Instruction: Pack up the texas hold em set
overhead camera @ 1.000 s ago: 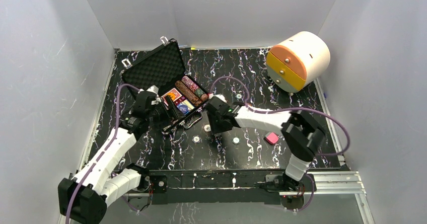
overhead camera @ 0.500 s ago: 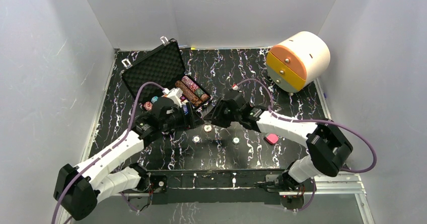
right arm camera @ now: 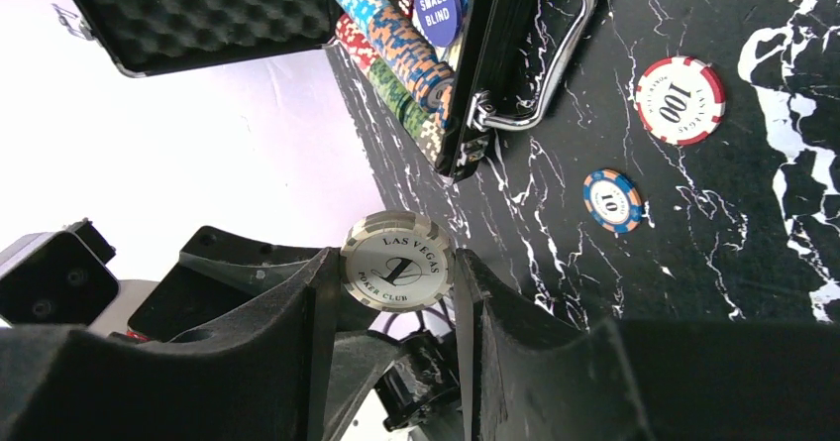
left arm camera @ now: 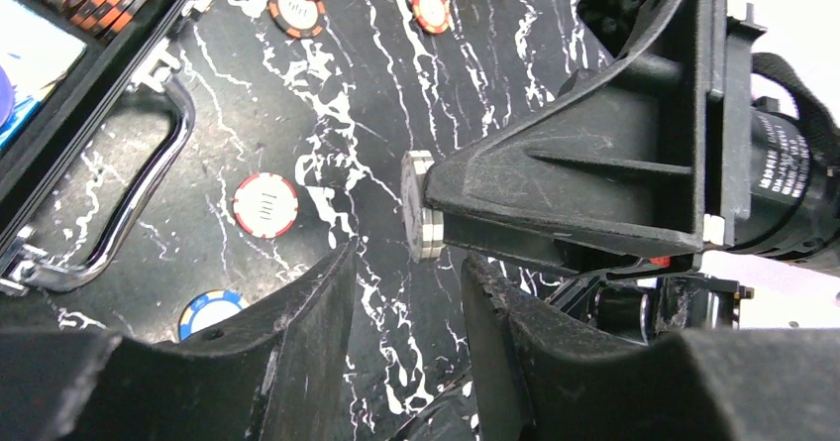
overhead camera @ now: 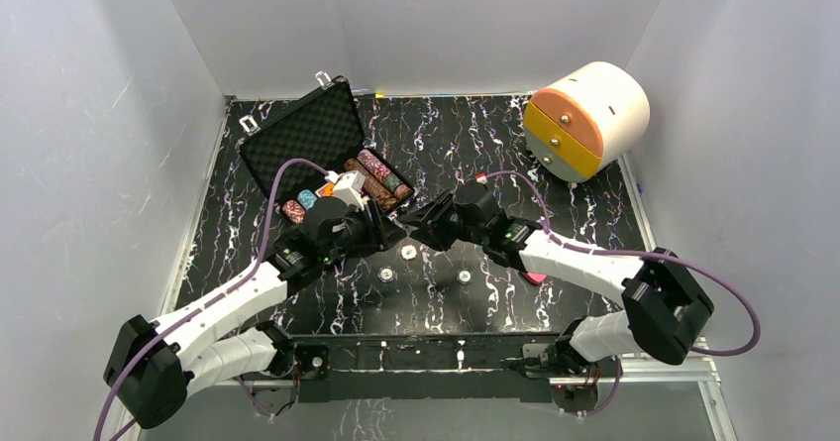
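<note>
The black, white-veined bench [overhead camera: 555, 213] sits boxed in by plain pale walls, with a cream-and-orange cylinder [overhead camera: 594, 114] lying in the far right corner. On my overhead feed the black case [overhead camera: 302, 136] stands open at the far left, its foam-lined lid propped up and rows of coloured chips [overhead camera: 381, 175] packed in the tray. The two arms meet nose to nose just in front of it.

From my right wrist camera, the right pincer [right arm camera: 393, 275] is clamped on a short stack of grey-and-white chips [right arm camera: 397, 259] marked "Las Vegas Poker Club", held upright off the bench. A blue "small blind" button [right arm camera: 437, 5] shows inside the case above the silver handle [right arm camera: 555, 45].

The left pincer [left arm camera: 406, 275] is parted to a narrow gap with nothing between its fingers, and the held chips sit edge-on just ahead of it. A red 100 chip [right arm camera: 679, 101] and a blue 10 chip [right arm camera: 612, 202] lie flat and loose on the bench near the case's front edge.
</note>
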